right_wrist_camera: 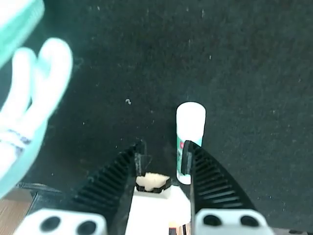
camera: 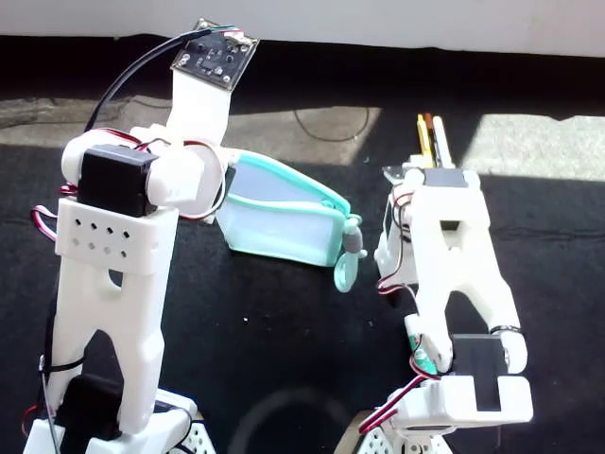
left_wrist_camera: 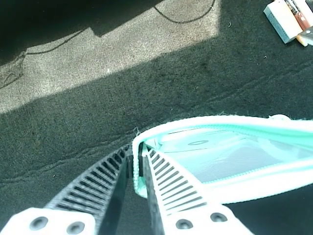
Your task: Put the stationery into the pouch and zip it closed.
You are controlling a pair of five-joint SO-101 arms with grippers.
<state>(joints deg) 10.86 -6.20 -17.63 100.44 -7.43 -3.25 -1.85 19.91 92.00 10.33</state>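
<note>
A mint-green pouch [camera: 284,219] hangs open above the black mat, its mouth gaping and its inside [left_wrist_camera: 220,156] bare. My left gripper [left_wrist_camera: 138,152] is shut on the pouch's end seam, seen in the high view as the left gripper [camera: 226,194] at the pouch's left end. A white-capped glue stick [right_wrist_camera: 190,128] lies on the mat beside the fingertip [right_wrist_camera: 188,157] of my right gripper [right_wrist_camera: 164,155]. That gripper is open and holds nothing. Under the right arm, a bit of the glue stick [camera: 420,355] shows. Pens [camera: 430,140] and an eraser [left_wrist_camera: 282,19] lie beyond the pouch.
The pouch's looped zip strap [camera: 348,262] trails off its right end, close to the right arm, and appears as pale loops [right_wrist_camera: 34,88] in the right wrist view. A sunlit strip of mat [camera: 312,128] runs behind the pouch. A cable [camera: 331,123] lies there.
</note>
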